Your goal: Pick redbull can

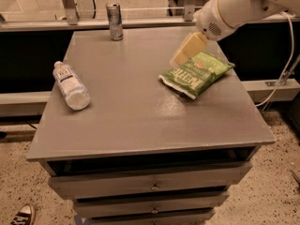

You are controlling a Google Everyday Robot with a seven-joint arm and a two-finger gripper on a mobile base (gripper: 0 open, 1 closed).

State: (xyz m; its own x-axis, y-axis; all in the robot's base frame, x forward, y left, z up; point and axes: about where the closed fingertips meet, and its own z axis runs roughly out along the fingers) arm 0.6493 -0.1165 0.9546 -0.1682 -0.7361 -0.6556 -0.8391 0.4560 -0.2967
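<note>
The redbull can [114, 21] stands upright at the far edge of the grey table [131, 111], left of centre. My gripper [186, 49] hangs above the table's right half, just over the left end of a green chip bag [196, 73]. It is well to the right of the can and nearer to me. It holds nothing that I can see. The white arm [239, 6] reaches in from the upper right.
A clear plastic water bottle [71, 85] with a white label lies on its side at the table's left. Drawers [150, 186] sit under the tabletop. A rail with glass panels [140, 20] runs behind the table. A shoe [21, 215] shows at the lower left floor.
</note>
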